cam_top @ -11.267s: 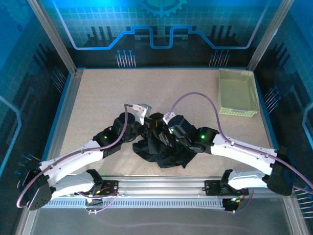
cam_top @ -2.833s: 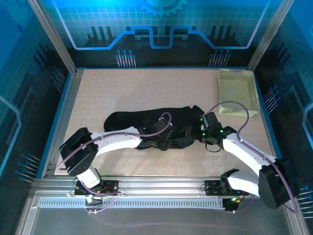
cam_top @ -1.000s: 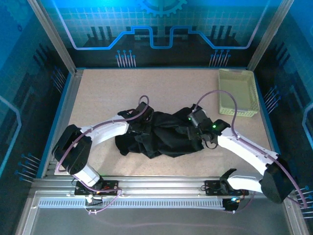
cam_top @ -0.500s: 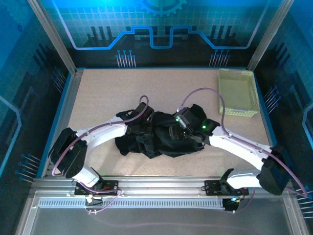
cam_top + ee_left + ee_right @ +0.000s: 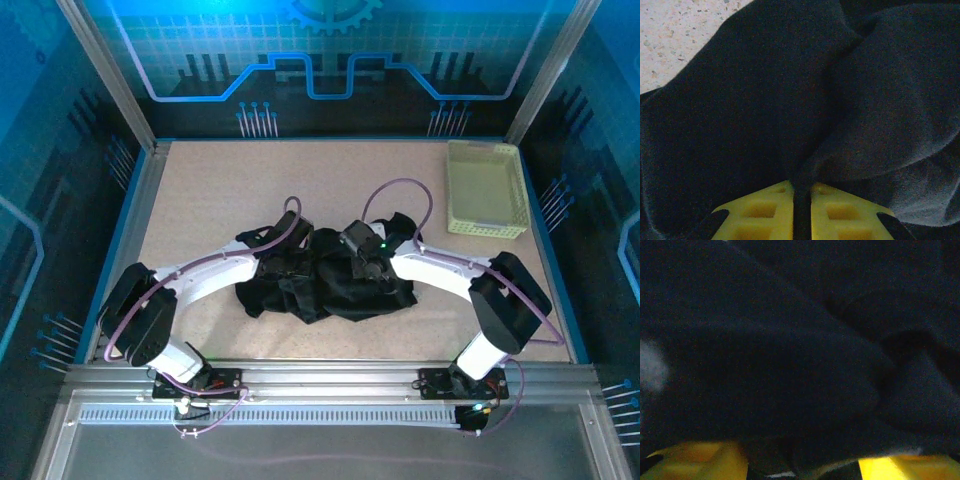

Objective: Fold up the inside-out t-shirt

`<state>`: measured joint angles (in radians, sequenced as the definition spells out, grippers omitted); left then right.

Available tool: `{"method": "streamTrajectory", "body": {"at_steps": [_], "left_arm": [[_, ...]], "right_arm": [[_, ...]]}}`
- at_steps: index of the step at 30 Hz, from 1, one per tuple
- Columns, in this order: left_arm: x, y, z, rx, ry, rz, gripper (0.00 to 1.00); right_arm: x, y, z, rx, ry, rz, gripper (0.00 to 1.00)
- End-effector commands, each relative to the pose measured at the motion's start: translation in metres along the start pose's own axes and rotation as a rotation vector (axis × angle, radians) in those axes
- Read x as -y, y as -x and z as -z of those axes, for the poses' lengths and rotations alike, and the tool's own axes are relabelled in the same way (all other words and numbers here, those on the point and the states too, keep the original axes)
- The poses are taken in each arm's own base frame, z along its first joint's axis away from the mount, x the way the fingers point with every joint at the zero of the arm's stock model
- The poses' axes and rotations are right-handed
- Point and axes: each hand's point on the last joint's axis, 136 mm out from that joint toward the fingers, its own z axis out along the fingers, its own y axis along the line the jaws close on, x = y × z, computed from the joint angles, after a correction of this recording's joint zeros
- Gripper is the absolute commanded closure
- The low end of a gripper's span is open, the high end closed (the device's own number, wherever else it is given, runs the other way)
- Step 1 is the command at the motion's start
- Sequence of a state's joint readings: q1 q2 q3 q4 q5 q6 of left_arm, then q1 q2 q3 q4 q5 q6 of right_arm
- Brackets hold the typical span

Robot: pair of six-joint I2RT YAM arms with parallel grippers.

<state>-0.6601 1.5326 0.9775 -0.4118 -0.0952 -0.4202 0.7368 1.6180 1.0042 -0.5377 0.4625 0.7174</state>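
- I see my left gripper [image 5: 801, 214] clenched on the far-left part of the shirt [image 5: 318, 290].
- My right gripper [image 5: 800, 467] straddles cloth mid-shirt; I cannot tell whether it grips.

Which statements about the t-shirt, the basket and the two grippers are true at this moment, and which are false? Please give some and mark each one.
1. The t-shirt lies flat and neatly folded. False: it is a crumpled heap on the table.
2. The left gripper is shut on a fold of the t-shirt. True.
3. The t-shirt is inside the basket. False: the basket stands apart from it, at the table's far right corner.
4. The right gripper has its fingers apart, with black cloth between them. True.
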Motion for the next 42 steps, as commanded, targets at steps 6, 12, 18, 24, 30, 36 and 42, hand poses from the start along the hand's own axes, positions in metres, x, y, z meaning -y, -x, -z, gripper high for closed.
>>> {"method": "streamTrajectory", "body": {"at_steps": [6,12,18,24,30,36,42], "left_arm": [[-0.01,0.005,0.007,0.013,0.014,0.032,0.82],[-0.033,0.025,0.014,0.021,0.06,0.08,0.81],[-0.057,0.036,0.016,0.012,0.142,0.117,0.74],[-0.049,0.028,0.017,-0.043,0.292,-0.052,0.55],[-0.004,0.036,0.058,0.139,0.263,-0.179,0.46],[0.03,0.027,0.059,0.173,0.179,-0.227,0.38],[0.052,0.003,0.035,0.194,0.015,-0.11,0.4]], "right_arm": [[0.004,0.034,0.033,0.113,0.066,0.031,0.97],[-0.024,0.032,0.1,0.168,0.439,0.079,1.0],[-0.016,0.001,0.1,0.118,0.512,-0.007,1.0],[0.002,-0.035,0.053,0.007,0.449,-0.137,1.0],[0.035,-0.033,0.037,0.004,0.295,-0.201,0.81],[0.058,-0.005,0.06,0.093,0.078,-0.037,0.35],[0.022,0.014,0.074,0.12,0.151,0.159,0.16]]}}
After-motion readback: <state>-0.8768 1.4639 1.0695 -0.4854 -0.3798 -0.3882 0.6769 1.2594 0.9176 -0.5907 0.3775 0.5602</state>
